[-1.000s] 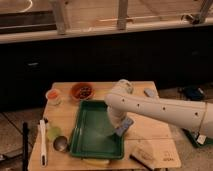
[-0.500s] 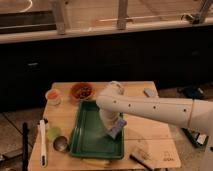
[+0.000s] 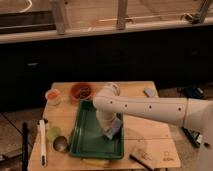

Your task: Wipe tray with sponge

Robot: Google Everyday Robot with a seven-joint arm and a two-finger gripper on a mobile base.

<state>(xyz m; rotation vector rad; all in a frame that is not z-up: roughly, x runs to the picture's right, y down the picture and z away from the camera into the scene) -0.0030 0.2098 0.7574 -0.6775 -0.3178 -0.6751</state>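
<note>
Your gripper is down inside the large rectangular dark green plastic tray, over toward its 3 o'clock rim, with the white arm reaching in from the right. The small blue rectangular block is part of the gripper itself, tilted, above the tray floor near that same rim. You can't make out the sponge from here. There is no loose thing you can see in the tray.

Up at 11 o'clock on the light wooden table, a round reddish-brown bowl holds a dark mix you can't make out. Beside it at 10 o'clock stands a small orange cup, contents unclear. At 8 o'clock, just beside the tray, lies a metal spoon next to a long white utensil. A small grey-blue wedge rests at 1 o'clock, well apart from the tray.
</note>
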